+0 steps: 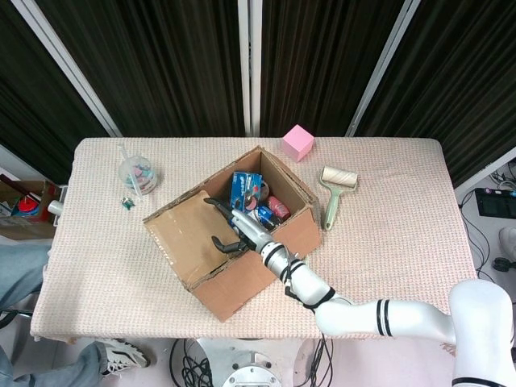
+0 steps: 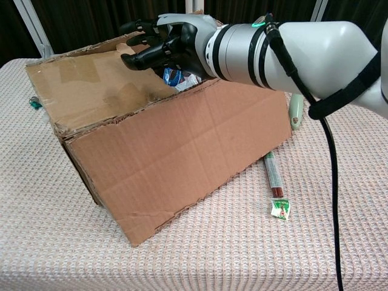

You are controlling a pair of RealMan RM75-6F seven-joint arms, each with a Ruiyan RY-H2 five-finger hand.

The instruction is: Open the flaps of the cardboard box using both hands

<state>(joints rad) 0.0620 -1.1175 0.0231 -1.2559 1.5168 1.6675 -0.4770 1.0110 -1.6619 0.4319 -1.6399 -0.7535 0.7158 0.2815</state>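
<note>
One robot hand shows in both views: the right robot hand (image 1: 234, 228) reaches over the near wall of the cardboard box (image 1: 242, 278), its dark fingers (image 2: 140, 57) spread apart above the inner flap (image 1: 187, 234). Whether the fingertips actually touch the flap cannot be told; nothing is seen gripped between them. The left robot hand appears in neither view.

The cardboard box sits near the middle of the tabletop (image 1: 395, 242), turned at an angle to its edges. The flap on the box's left side lies folded down over that half of the opening, while the right half stands uncovered and shows colourful packets (image 1: 246, 187) inside. In the chest view the box's long front wall (image 2: 182, 163) faces the camera, with ragged torn edges along its top.

Around the box: a pink cube (image 1: 297, 143) rests just beyond its far corner, a lint roller (image 1: 334, 192) with a pale green handle lies to its right, and a clear round container (image 1: 138, 174) of small items stands well off to its left, with a small teal piece (image 1: 127, 202) just in front of it. Close to the box's near right corner, the chest view shows a slim red and green stick packet (image 2: 274, 174) lying on the cloth, with a small green wrapper (image 2: 280, 208) at its near end.
</note>
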